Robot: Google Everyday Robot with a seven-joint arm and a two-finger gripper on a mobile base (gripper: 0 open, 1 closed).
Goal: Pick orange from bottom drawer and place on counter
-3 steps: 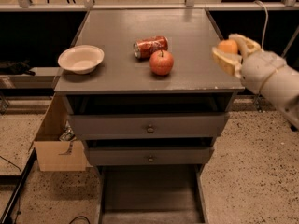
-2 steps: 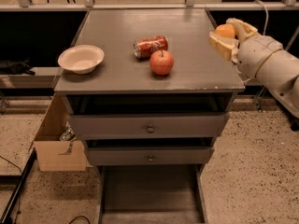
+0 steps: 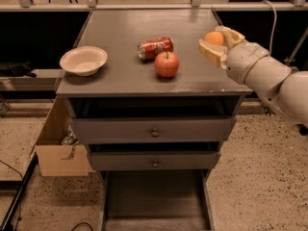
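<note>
My gripper (image 3: 217,42) was clenched on the orange (image 3: 212,36), fruit betw. the two pale fingers, above the counter (image 3: 120,30) near its right edge; couldn't tell if it touched the top. Apple (image 3: 167,64) sat to the left, a red can (image 3: 155,47) lying just behind it, bowl (image 3: 83,60) near the left edge. Bottom drawer (image 3: 154,203) stood pulled out below; upper two approx. shut.
</note>
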